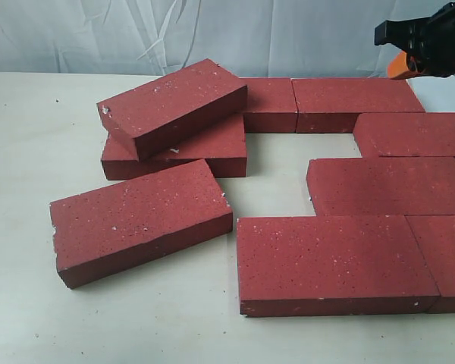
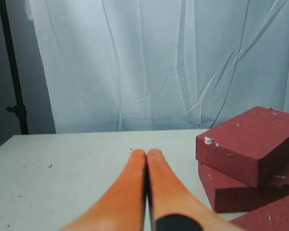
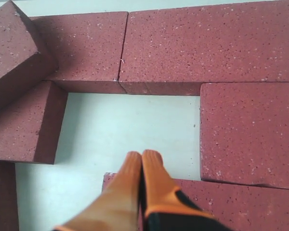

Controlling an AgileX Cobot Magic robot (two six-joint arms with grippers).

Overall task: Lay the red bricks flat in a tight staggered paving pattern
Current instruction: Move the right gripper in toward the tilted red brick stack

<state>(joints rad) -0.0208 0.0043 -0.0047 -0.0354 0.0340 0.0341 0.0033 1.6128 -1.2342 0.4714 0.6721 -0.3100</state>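
Several red bricks lie on the pale table [image 1: 30, 136]. On the right they are laid flat in staggered rows: back row [image 1: 356, 102], second row [image 1: 413, 133], third row [image 1: 387, 184], front row [image 1: 334, 262]. At the left one brick [image 1: 174, 106] rests tilted on another [image 1: 178, 152], and a loose brick [image 1: 140, 220] lies skewed in front. My right gripper [image 1: 400, 67] hangs high at the back right, shut and empty; its tips [image 3: 143, 155] are over a bare gap between bricks. My left gripper [image 2: 147, 153] is shut and empty over bare table, left of the stacked pair [image 2: 250, 144].
A white curtain [image 2: 159, 62] backs the table, with a dark stand pole [image 2: 12, 72] at its far left. Bare table shows left of the stack and in the gap [image 3: 130, 125] among the laid bricks.
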